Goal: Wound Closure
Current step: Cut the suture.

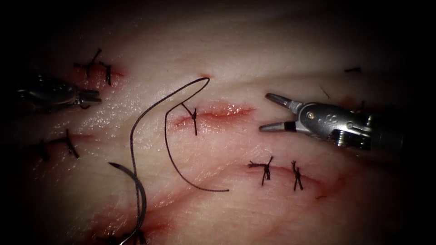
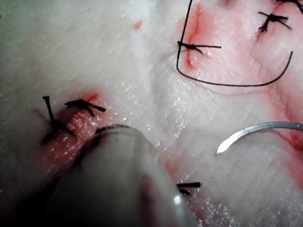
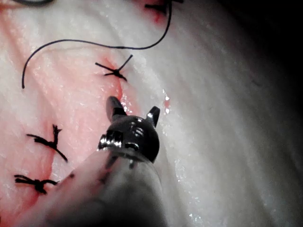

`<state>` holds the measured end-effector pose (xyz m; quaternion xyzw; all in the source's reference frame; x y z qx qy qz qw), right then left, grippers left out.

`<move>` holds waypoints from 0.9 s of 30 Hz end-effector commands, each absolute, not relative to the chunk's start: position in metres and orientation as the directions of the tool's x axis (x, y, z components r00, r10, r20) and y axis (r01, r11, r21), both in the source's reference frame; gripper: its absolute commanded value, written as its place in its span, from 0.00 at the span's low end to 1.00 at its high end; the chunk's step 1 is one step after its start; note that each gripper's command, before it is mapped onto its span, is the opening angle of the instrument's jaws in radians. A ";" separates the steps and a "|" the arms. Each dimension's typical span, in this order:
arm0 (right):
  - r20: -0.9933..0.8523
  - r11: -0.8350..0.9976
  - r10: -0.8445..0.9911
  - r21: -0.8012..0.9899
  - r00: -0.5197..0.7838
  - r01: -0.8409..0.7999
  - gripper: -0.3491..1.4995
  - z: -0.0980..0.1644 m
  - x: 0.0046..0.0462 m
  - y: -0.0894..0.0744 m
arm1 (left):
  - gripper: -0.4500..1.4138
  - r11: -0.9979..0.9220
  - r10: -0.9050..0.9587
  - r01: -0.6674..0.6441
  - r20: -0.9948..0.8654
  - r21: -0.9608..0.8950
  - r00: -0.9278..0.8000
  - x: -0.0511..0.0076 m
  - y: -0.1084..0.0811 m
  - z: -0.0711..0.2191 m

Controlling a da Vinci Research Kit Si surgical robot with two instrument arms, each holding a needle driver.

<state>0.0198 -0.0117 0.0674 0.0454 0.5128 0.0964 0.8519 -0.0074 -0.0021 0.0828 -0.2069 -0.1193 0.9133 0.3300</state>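
Two tools flank the central cut [image 1: 213, 112] in the tissue [image 1: 272, 54], and neither holds anything. Far to the left of that cut, the left tool [image 1: 93, 96] lies low over the tissue beside an already knotted wound; its jaws look closed or nearly so, but I cannot tell for certain, and nothing sits between them.

Below and to the left of the cut, the curved needle [image 1: 138, 199] rests free on the tissue surface, not driven into it; the left wrist view shows its pointed end [image 2: 220, 150] lying bare on the pale surface. It seems to have been set down there, out of both tools' grasp, probably so the hands are free.

From the needle the thread [image 1: 136, 127] climbs in a long arc, bends above the cut's left end, and comes down past a separate knot [image 1: 194, 115] that crosses the cut near that end. The same thread [image 1: 181, 174] curls on downward and ends loose below the cut. Only this one stitch crosses the central cut, so the rest of it lies unclosed.

Just right of the cut, the right tool [image 1: 268, 112] hovers with its jaws spread wide and empty, tips pointing toward the cut's right end. Below the cut, to the right, a lower wound bears two finished knots [image 1: 265, 170].
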 end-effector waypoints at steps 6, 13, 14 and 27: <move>-0.831 0.979 0.204 0.182 0.517 -0.093 0.68 0.067 0.0210 -0.011 | 0.73 -0.765 0.636 -0.544 -0.275 -0.344 -0.721 -0.0074 -0.002 0.085; -0.830 0.973 0.226 0.214 0.510 -0.084 0.69 0.068 0.0209 -0.011 | 0.75 -0.785 0.610 -0.540 -0.222 -0.305 -0.761 -0.0054 -0.003 0.086; -0.830 0.974 0.225 0.213 0.510 -0.083 0.69 0.068 0.0209 -0.011 | 0.74 -0.790 0.603 -0.540 -0.208 -0.289 -0.771 -0.0049 -0.003 0.086; -0.830 0.974 0.219 0.213 0.513 -0.071 0.69 0.068 0.0203 -0.011 | 0.76 -0.835 0.541 -0.519 -0.103 -0.180 -0.835 0.0032 -0.002 0.084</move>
